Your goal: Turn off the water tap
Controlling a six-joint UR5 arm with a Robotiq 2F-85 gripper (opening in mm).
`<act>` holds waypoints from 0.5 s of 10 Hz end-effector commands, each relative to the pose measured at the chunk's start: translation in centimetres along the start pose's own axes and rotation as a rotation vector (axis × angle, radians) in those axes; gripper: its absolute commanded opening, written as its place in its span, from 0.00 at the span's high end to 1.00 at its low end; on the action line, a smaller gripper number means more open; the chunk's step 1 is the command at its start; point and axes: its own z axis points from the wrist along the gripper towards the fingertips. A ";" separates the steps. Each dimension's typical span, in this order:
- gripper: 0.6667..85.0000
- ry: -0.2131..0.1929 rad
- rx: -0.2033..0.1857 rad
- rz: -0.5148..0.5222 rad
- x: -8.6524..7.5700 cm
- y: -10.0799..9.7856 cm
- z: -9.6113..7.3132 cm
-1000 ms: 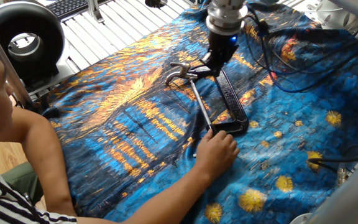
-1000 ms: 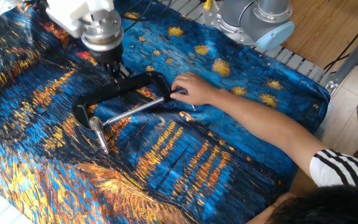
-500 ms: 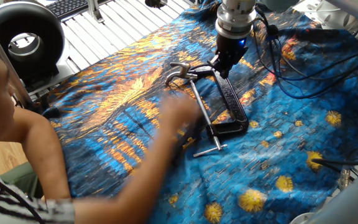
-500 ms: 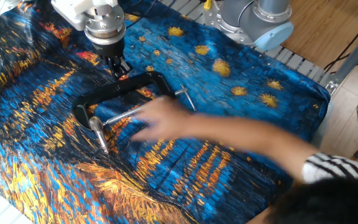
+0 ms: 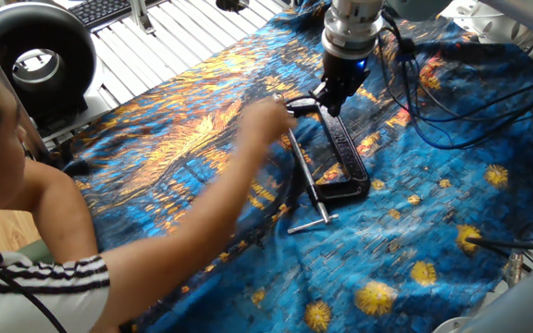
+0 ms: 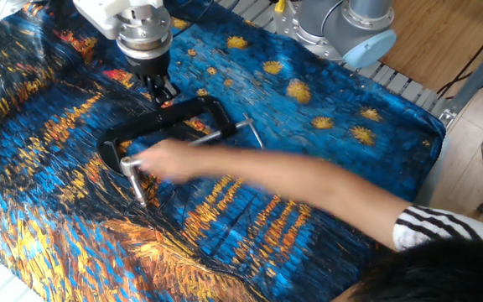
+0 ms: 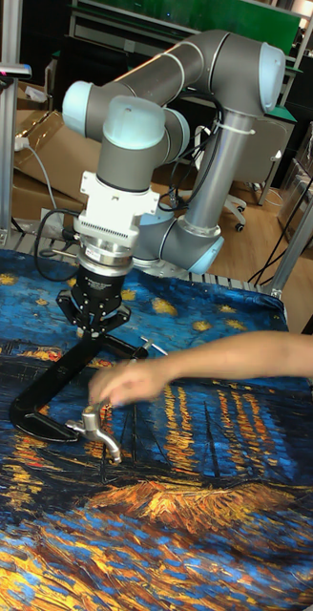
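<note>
The water tap (image 7: pixel 98 428) is a small silver faucet held at the jaw end of a black C-clamp (image 7: pixel 59 374) lying on the painted cloth. A person's blurred hand (image 7: pixel 130 381) reaches over it. In the other fixed view the tap (image 6: pixel 133 174) shows just left of that hand. In one fixed view the hand (image 5: pixel 265 117) hides it. My gripper (image 7: pixel 93 327) hangs over the clamp's frame, a hand's width behind the tap. Its fingers look shut with nothing between them, seen also as gripper (image 5: pixel 331 100) and gripper (image 6: pixel 159 90).
The clamp's long silver screw rod (image 5: pixel 302 170) ends in a T-bar (image 5: pixel 311 220). The person's arm (image 6: pixel 309 189) stretches across the cloth from the near side. Black cables (image 5: pixel 452 111) hang from my arm above the cloth. A black round device (image 5: pixel 35 55) sits off the cloth.
The person's hand left the T-bar end and swept along the rod to the tap. My gripper drew back a little from the tap end, then stayed still.
</note>
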 end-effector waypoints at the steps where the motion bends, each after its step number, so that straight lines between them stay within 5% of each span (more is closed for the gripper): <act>1: 0.99 -0.010 -0.012 -0.014 -0.5 0.5 0.1; 5: 0.99 -0.008 -0.004 -0.024 -0.6 0.3 0.2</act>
